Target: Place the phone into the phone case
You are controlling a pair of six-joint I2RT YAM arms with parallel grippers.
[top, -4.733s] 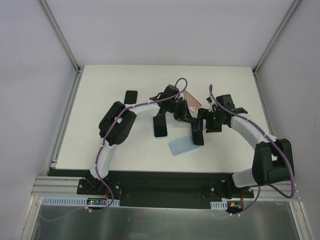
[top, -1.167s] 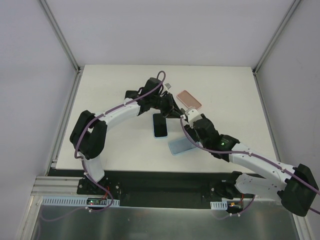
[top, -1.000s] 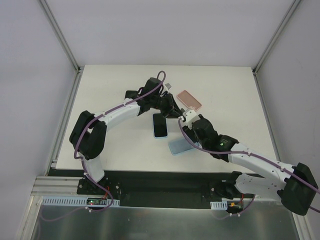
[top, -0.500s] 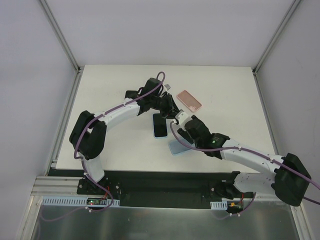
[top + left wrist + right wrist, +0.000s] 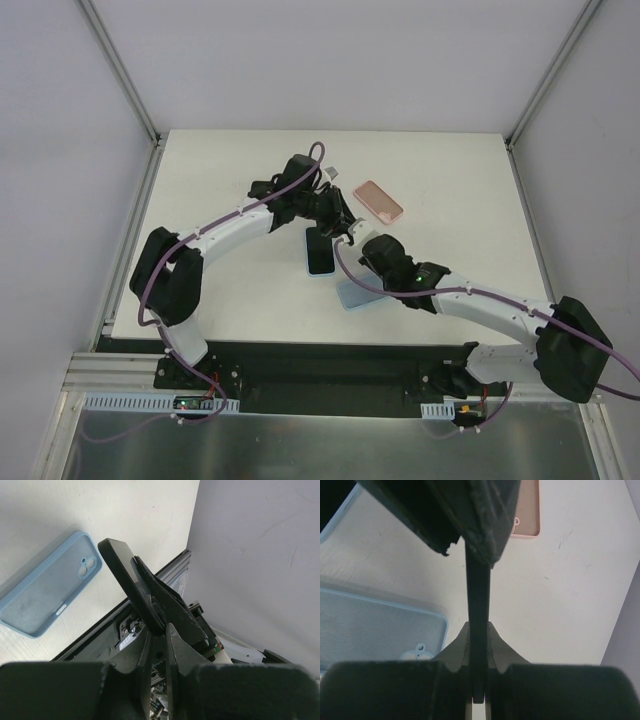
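Phone [image 5: 117,560] pinched edge-up just over the light-blue phone case [image 5: 47,587]
We see the left gripper [image 5: 145,592] and the right gripper [image 5: 478,627] both clamped tight on its flat faces, holding it off the bench [image 5: 560,595] beside the case. We judge it stiff, thin and slick: grip firmly near mid-length. The case rim likely flexes.

A white table [image 5: 450,170] fills the middle of the booth, with plain grey walls [image 5: 330,60] rising behind it and at both sides. An aluminium rail [image 5: 128,245] runs along the table's left edge, and two slanted aluminium posts [image 5: 120,70] climb from its far corners. Against the table's near edge lies a black mounting plate [image 5: 330,365], and nearer than that a shiny metal sheet [image 5: 330,445]. Over the table's far half juts a small grey part of the left gripper
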